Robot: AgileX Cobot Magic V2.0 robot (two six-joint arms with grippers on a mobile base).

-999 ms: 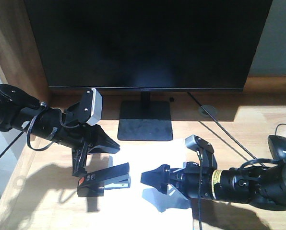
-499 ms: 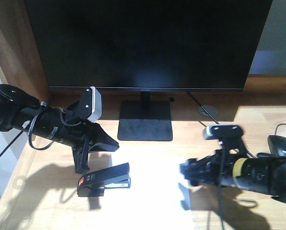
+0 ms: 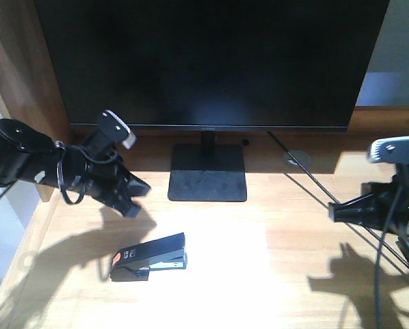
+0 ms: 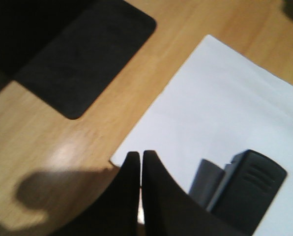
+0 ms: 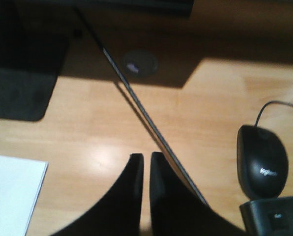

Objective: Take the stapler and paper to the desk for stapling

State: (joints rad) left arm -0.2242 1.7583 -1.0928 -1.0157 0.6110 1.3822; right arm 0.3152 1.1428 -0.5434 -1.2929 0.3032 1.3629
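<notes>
Front-facing view is showing the stapler (image 3: 149, 257) lying on the paper (image 3: 218, 271) on the table (image 3: 294, 205); both end effectors, left (image 4: 140, 162) and right (image 5: 146, 164), are hovering pinched closed, empty; pressing squarely down would not staple the paper.

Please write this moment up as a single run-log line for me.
stapler: on paper, released | paper: flat on desk | left gripper: shut, empty, above paper edge | right gripper: shut, empty, near mouse

The black mouse (image 5: 262, 168) at the lower right of the right wrist view carries a small pale brand mark on its back, seemingly "logitech" but too blurred to be sure. The keyboard keys (image 5: 274, 217) below it and the stapler (image 3: 149, 257) label cannot be read.
</notes>
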